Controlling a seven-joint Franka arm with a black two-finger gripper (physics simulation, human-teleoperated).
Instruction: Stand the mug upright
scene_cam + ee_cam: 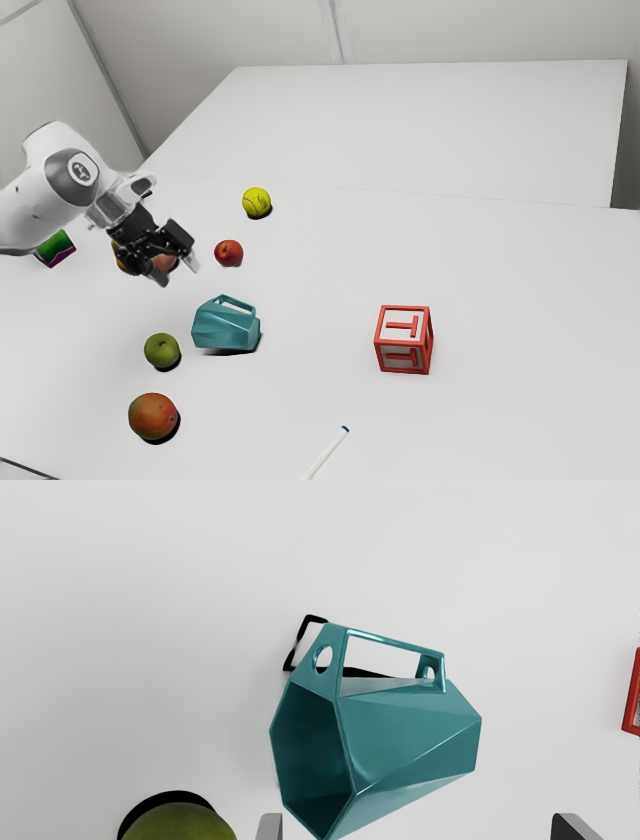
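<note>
Teal and glossy, the mug (226,325) lies on its side on the surface (500,260), its mouth toward nine o'clock in the exterior view and its base toward three. I judge it light, stiff and a bit slippery, perhaps brittle if it is ceramic; its flat facets should check rolling. The body near its middle looks the surest hold, pads on opposite walls; the angular handle (395,641) offers a thinner grip that might let the mug swing. From the mug, a green fruit (162,350) sits at eight o'clock and the lettered block (404,340) at three. The end effector (176,268) hangs between ten and eleven, tips slanting downward, spread wide and empty, apart from the mug; the arm (55,190) reaches in from ten.
</note>
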